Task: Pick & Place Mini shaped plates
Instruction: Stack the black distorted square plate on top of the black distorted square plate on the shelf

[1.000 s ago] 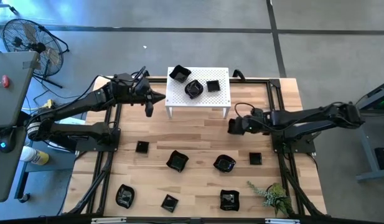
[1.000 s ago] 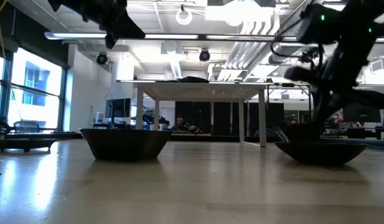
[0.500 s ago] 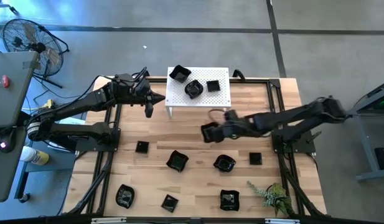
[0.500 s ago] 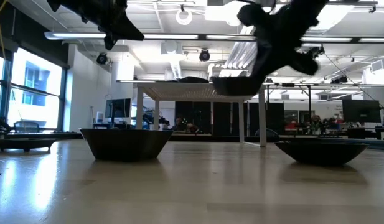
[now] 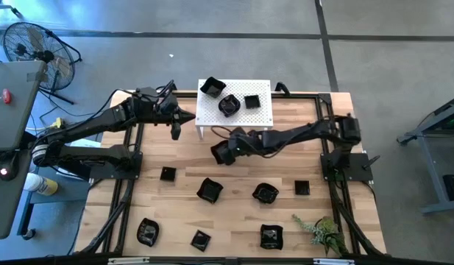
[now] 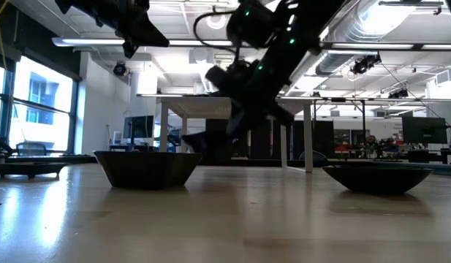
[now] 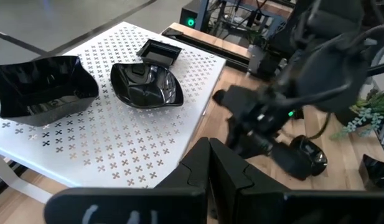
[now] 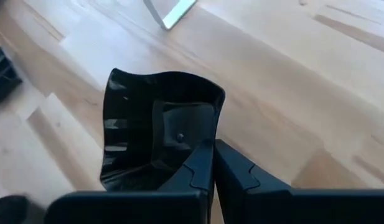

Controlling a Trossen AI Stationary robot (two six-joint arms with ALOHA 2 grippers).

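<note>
My right gripper (image 5: 227, 150) reaches across the table's middle, just in front of the white perforated stand (image 5: 260, 118). It is shut on a square, wavy-edged black dish (image 8: 155, 127), which also shows as the dish (image 5: 216, 156) from above. Three more black dishes (image 5: 229, 105) rest on the stand's top. Several others sit on the wood, such as a dish (image 5: 209, 190) and a dish (image 5: 265, 193). My left gripper (image 5: 176, 124) hangs shut in the air off the stand's left end; its fingers (image 7: 201, 171) show closed. My right gripper pinches the dish by its rim (image 8: 179, 163) on the side nearest the wrist, and the fingers (image 8: 232, 171) cover the exact spot. They reach in from the table's right, slanting downward. The dish juts out ahead of the fingertips, tilted, and looks lifted off the wood.
The stand's legs (image 5: 199, 133) rise from the far middle of the table. A small green plant (image 5: 322, 232) lies at the near right corner. Black frame rails (image 5: 331, 184) run along both sides. Bare wood lies between the stand and the row of dishes.
My right arm has swept from the table's right side toward the left, carrying the dish along in front of the stand, and has stayed at about the same height. My left arm has kept still.
</note>
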